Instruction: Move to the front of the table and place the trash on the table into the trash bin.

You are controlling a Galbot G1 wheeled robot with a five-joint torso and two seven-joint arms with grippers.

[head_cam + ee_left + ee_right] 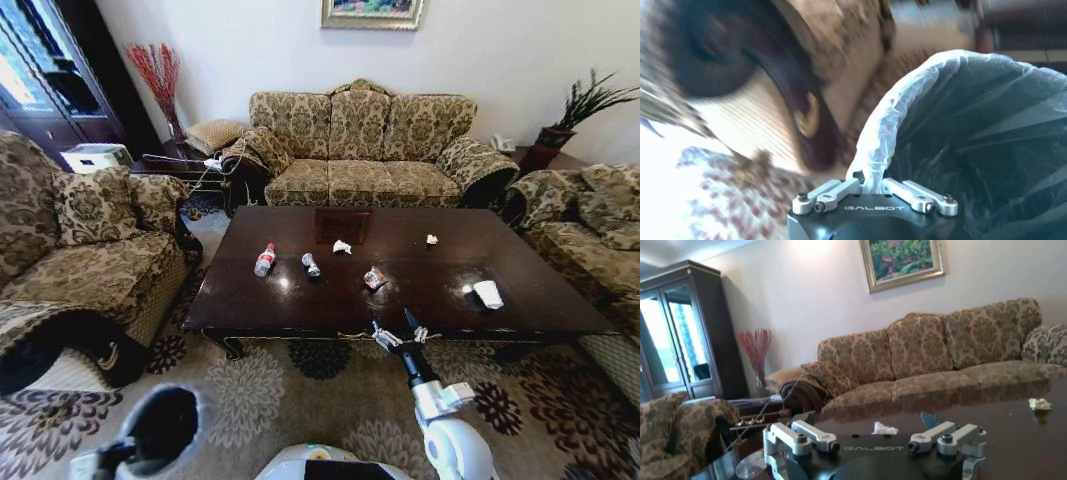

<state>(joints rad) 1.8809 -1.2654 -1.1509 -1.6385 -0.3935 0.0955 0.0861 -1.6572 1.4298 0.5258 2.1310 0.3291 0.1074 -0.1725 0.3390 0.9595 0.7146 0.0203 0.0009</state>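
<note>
On the dark surface (pixel 420 285) lie a bottle (pixel 264 260), wrappers (pixel 374 278) and a cup (pixel 488 293). Right hand (pixel 398 330) hovers spread at its near edge. Left hand (pixel 873 186) pinches the bin's (pixel 973 145) bag rim.

1. Head view: high, facing forward and down over the table (pixel 400 290) toward the sofa (pixel 360 150).
2. Left wrist view: close on the trash bin (pixel 973 145) rim.
3. Right wrist view: low at table (pixel 1013 435) edge, facing the same sofa (pixel 940 360).
</note>
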